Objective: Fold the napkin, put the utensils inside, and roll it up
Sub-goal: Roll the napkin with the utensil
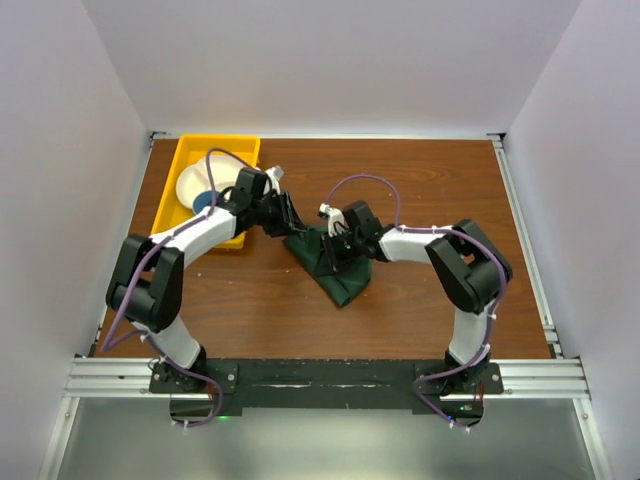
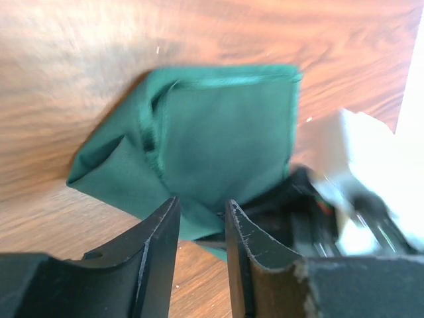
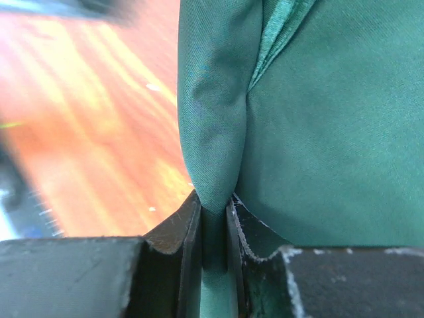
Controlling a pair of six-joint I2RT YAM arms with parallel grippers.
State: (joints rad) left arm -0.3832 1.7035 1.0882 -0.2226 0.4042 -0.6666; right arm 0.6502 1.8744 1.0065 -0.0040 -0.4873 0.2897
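The napkin [image 1: 340, 280] lies bunched and partly folded near the middle of the surface [image 1: 430, 190], one corner pointing toward the arm bases. The right end effector [image 3: 213, 202] is nearly closed, pinching a raised ridge of the green cloth between its jaws – a hemmed edge runs off just above the pinch. The left end effector [image 2: 202, 209] hovers just beside the napkin's far-left edge, jaws partly apart with nothing clamped between them. From its wrist view, a straight hem runs along the cloth's top edge and one layer is folded over another. Bare wood lies right of, beyond and in front of the cloth – the yellow tray [image 1: 180, 160] sits in the far-left corner, well apart.
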